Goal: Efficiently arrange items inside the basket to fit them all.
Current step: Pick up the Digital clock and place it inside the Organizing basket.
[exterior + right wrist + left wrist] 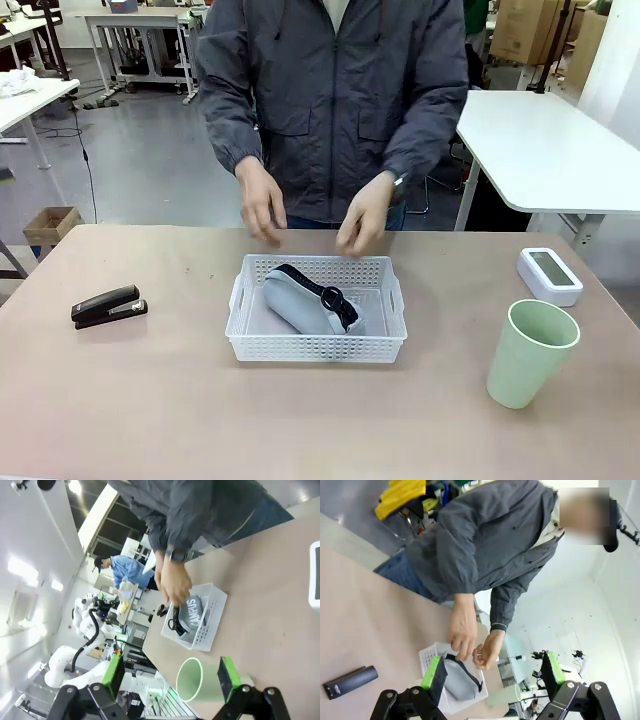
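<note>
At bench (200,420) centre, see the basket (316,350), with just the grey pouch (298,298) inside, laid slantwise from 10 to 4 o'clock, black strap and ring uppermost. Above its 12 o'clock rim, note the person's right hand (263,203) and left hand (365,213) hovering close; cannot tell whether touching. Outside, find the black stapler (108,306) at 9 o'clock, the white box (549,275) at 2 o'clock, and the pale green cup (530,353) upright at 4 o'clock. Judged an early step: one item in, three to go. Next, calls for fetching an outlying item and setting it on the free floor beside the pouch, perhaps after pushing the pouch against a wall. Find the left fingers (431,672) and right fingers (227,677) spread wide, grasping nothing. Read "CAMPUS" on the pouch in the right wrist view; no other print legible.
</note>
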